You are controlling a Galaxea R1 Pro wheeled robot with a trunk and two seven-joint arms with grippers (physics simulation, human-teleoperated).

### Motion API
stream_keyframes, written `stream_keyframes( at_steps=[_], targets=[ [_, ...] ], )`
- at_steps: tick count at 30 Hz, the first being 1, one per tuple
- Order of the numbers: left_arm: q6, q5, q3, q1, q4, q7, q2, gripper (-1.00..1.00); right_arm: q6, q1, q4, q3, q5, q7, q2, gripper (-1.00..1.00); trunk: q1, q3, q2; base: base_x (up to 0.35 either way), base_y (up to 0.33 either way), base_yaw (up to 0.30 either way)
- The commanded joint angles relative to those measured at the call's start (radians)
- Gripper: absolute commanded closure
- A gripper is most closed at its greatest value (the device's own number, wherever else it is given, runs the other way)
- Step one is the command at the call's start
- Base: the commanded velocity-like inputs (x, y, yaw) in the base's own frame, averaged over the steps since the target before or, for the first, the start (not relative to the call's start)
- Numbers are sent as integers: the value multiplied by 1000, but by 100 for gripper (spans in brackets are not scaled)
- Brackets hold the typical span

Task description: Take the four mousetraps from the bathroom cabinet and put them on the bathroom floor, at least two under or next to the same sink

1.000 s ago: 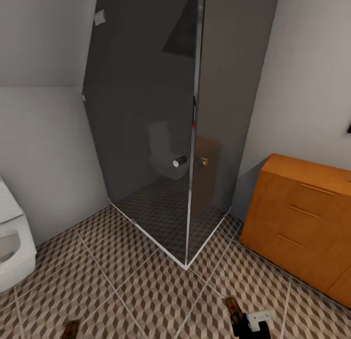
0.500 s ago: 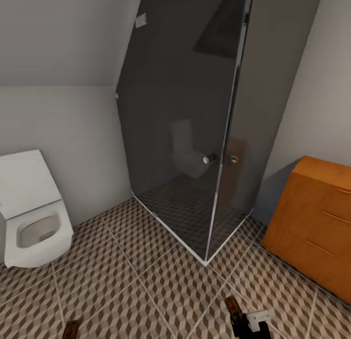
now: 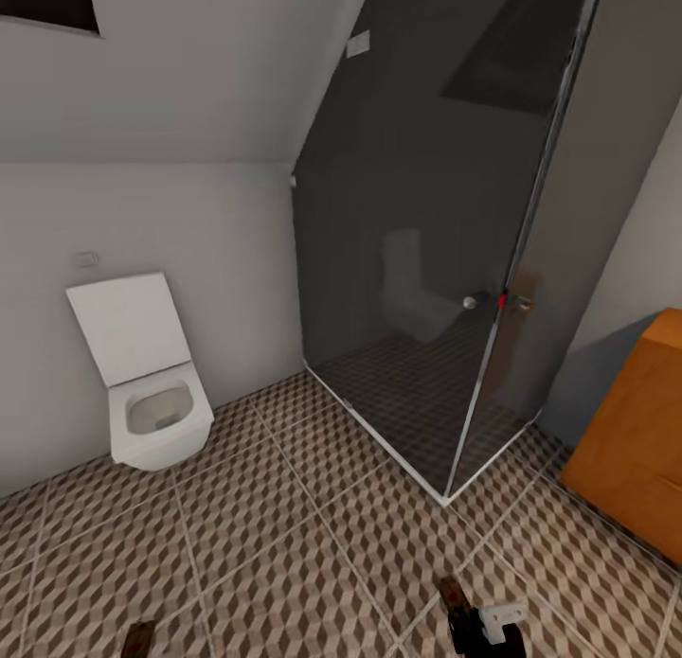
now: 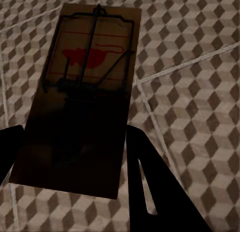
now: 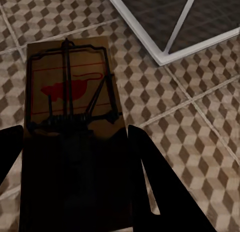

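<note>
In the left wrist view, my left gripper (image 4: 75,162) is shut on a wooden mousetrap (image 4: 87,76) with dark wire and a red spot, held above the cube-patterned bathroom floor (image 4: 190,91). My right gripper (image 5: 75,182) is shut on a second mousetrap (image 5: 70,106) over the same tiles. In the head view, the tips of both traps show at the bottom edge: the left mousetrap (image 3: 140,638) and the right mousetrap (image 3: 454,596), with the right gripper (image 3: 481,631) behind it. The orange-brown cabinet (image 3: 635,440) stands at the right edge. The bathroom sink is out of view.
A white wall-hung toilet (image 3: 152,393) with its lid up stands at the left wall. A dark glass shower enclosure (image 3: 436,289) with a white floor frame fills the corner ahead. Patterned bathroom floor (image 3: 284,544) stretches between them and me.
The head camera has swung left: the toilet has come fully into view, and the shower and cabinet have slid right. Both grippers keep their traps at the same spot in the picture.
</note>
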Motion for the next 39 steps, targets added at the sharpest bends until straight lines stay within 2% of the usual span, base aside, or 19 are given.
stream_keyframes(
  at_steps=[1,16,39],
  targets=[
    [-3,0,-9,-2,3,6,-1,100,-3,0,0,9,-8,-1,0,100,0,-2,-1,-198,221,248],
    [-3,0,-9,-2,3,6,-1,100,-3,0,0,9,-8,-1,0,100,0,-11,-1,-187,221,248],
    [-2,0,-9,-1,3,6,-1,100,-3,0,0,9,-8,-1,0,100,0,-26,-1,-125,221,248]
  ],
)
